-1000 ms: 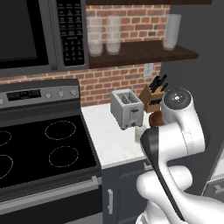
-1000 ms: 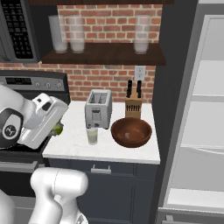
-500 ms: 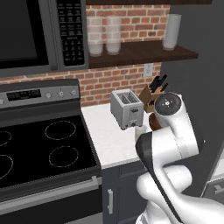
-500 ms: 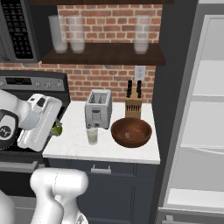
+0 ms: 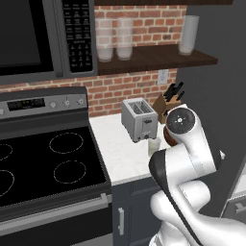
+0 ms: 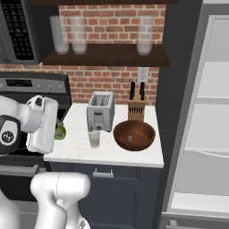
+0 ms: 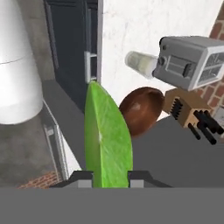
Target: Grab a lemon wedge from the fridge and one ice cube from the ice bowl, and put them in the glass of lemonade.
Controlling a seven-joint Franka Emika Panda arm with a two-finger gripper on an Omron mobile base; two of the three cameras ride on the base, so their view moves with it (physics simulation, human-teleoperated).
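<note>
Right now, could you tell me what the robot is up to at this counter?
The arm is carrying the lemon wedge pinched between its jaws, above the left end of the white counter. The glass of lemonade stands in front of the toaster, beside the ice bowl. Nothing has gone into the glass yet, as far as I can see.
</note>
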